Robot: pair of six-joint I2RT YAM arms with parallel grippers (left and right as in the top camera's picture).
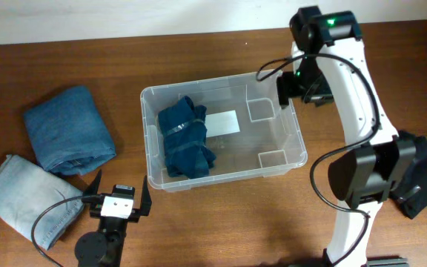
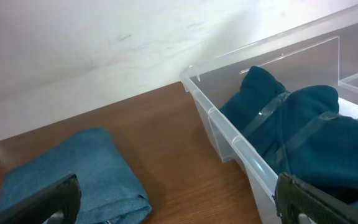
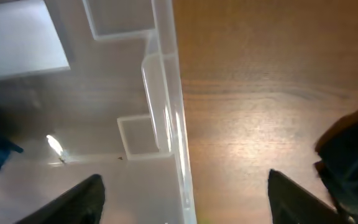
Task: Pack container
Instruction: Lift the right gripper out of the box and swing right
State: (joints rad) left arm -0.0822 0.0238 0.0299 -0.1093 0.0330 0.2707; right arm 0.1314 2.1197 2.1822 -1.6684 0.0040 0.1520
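Watching from overhead, I saw the container [image 1: 247, 141] mid-table, with a dark teal cloth [image 1: 185, 141] bunched at its left end. My left gripper [image 1: 121, 194] stood wide and empty just off the front left corner. My right gripper [image 1: 283, 90] hung at the far right corner, its tips hidden under its own body.

In the left wrist view the rim sat close to one finger, and I judged a careless reach for the folded jeans [image 2: 73, 174] could knock it.

In the right wrist view the jaws stood apart astride the wall, holding nothing. Closing there might drag the container. A black garment [image 3: 353, 149] was cut off at the edge.
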